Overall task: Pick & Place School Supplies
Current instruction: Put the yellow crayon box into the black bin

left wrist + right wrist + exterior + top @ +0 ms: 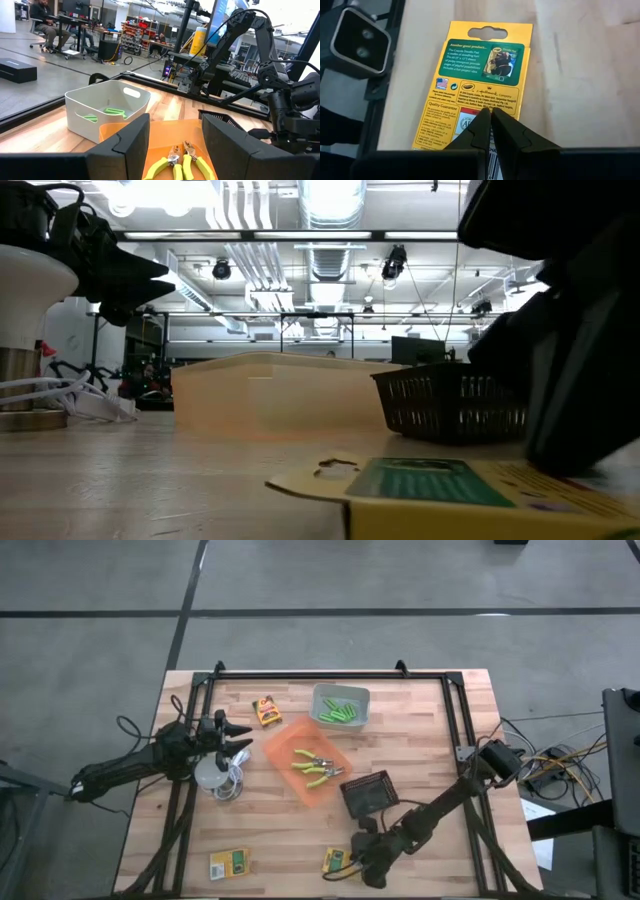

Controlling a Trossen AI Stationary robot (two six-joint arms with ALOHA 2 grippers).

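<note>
Flat on the bench at its 6 o'clock edge lies a yellow-and-green printed box, long axis running away from the right gripper, hang-tab end farthest; its fingers meet together above the box's near end. Left gripper waits at 9 o'clock, fingers apart

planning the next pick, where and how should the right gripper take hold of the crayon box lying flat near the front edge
Grip the crayon box across its two long edges, coming straight down. It lies flat, back panel up, leaving only thin sides to pinch. The right gripper sits over its lower end with fingers together, so they must open wider than the box first.
</note>
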